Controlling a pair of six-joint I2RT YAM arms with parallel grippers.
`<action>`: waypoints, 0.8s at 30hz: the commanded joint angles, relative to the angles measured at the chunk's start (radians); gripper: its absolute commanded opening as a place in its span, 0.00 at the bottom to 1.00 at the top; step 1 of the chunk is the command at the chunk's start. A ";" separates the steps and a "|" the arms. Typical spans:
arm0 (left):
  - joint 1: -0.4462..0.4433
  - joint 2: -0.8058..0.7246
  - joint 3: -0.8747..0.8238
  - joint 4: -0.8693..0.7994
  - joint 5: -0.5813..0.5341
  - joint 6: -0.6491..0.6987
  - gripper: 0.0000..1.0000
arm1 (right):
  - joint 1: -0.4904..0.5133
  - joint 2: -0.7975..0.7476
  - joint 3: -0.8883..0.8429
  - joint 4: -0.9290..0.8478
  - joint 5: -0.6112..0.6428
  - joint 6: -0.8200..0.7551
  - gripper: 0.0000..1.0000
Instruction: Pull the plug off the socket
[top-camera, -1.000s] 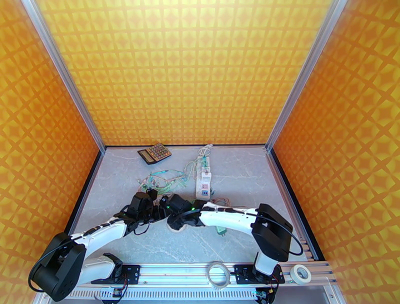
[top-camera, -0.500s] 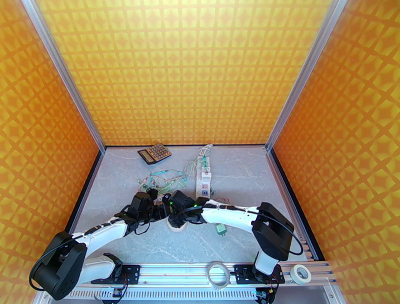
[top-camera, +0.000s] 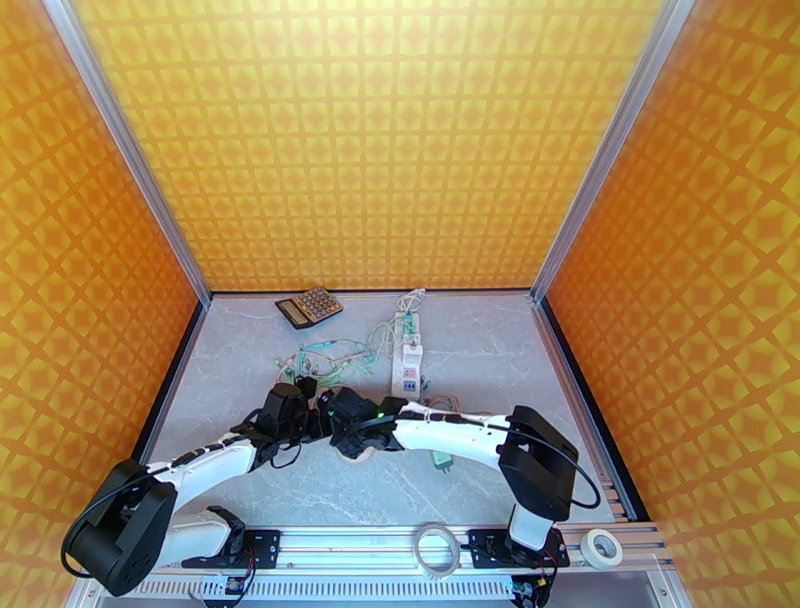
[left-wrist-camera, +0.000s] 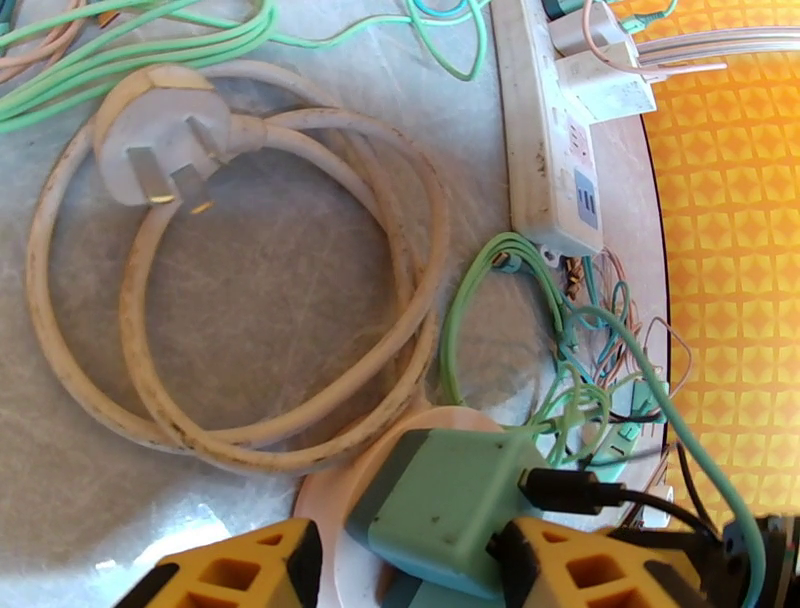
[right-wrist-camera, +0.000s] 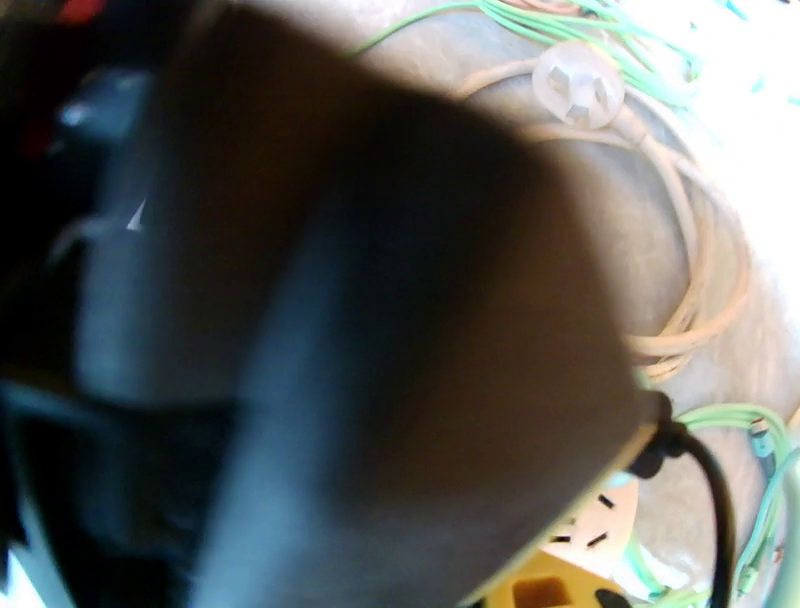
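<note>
A mint-green plug (left-wrist-camera: 450, 510) sits on a round white socket (left-wrist-camera: 325, 520) at the near middle of the table. My left gripper (left-wrist-camera: 410, 575) has its yellow fingers on both sides of the green plug, open around it. A black cable end (left-wrist-camera: 565, 490) enters the plug's right side. In the top view my left gripper (top-camera: 312, 420) and right gripper (top-camera: 340, 425) meet tip to tip over the socket (top-camera: 357, 452). The right wrist view is mostly blocked by a dark blurred shape; the socket's slotted face (right-wrist-camera: 600, 510) and one yellow fingertip (right-wrist-camera: 545, 585) show below it. What the shut right gripper touches is hidden.
A coiled white cable with a three-pin plug (left-wrist-camera: 160, 145) lies just beyond the socket. A white power strip (top-camera: 408, 365) and tangled green wires (top-camera: 325, 355) lie farther back, a calculator (top-camera: 309, 306) at the rear. A small green plug (top-camera: 440, 462) lies under the right arm. Tape rolls (top-camera: 437, 549) sit on the front rail.
The right gripper has shifted slightly left, closer against the left gripper. The left arm has stayed in place.
</note>
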 joint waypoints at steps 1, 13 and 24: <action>-0.054 0.125 -0.092 -0.335 -0.074 0.047 0.52 | -0.032 -0.006 -0.001 0.215 -0.265 0.041 0.14; -0.067 0.128 -0.094 -0.332 -0.083 0.041 0.52 | 0.028 0.019 0.072 0.133 -0.165 -0.034 0.14; -0.085 0.159 -0.086 -0.319 -0.091 0.038 0.52 | 0.131 0.075 0.161 0.047 -0.080 -0.082 0.14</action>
